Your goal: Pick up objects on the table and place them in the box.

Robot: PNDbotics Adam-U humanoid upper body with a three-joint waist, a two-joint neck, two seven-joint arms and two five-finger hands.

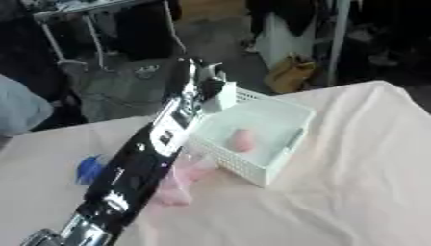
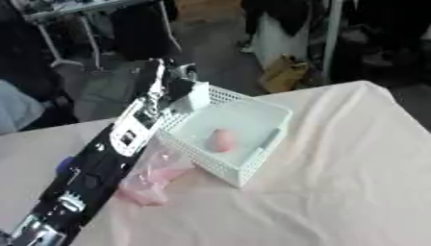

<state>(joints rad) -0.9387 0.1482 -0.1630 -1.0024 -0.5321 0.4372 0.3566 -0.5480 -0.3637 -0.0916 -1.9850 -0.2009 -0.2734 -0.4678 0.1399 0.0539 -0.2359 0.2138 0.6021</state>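
The left arm stretches in from the lower left, right across the tabletop (image 1: 353, 158), and the left hand (image 1: 205, 85) hangs at the far left corner of the white box (image 1: 278, 144), up above the rim. Its fingers are curled on something; there's a pale white shape just by the hand, and it is a thing being carried. The right hand isn't showing anywhere.

Look inside the box: one pink rounded object (image 2: 221, 140) sits on the floor of it, near the middle. Nothing else in there that I can make out.

Outside, a pink soft-looking item (image 2: 151, 185) lies on the cloth right against the box's near-left wall, partly under the arm. Farther left, a small blue thing (image 1: 88, 168) peeks out beside the forearm, near the arm but well apart from the box.

My read: this is the drop-off end of one placement. Two things remain on the cloth, so the job looks partway done. The next move likely calls for bringing the held white item over the box and letting it go.
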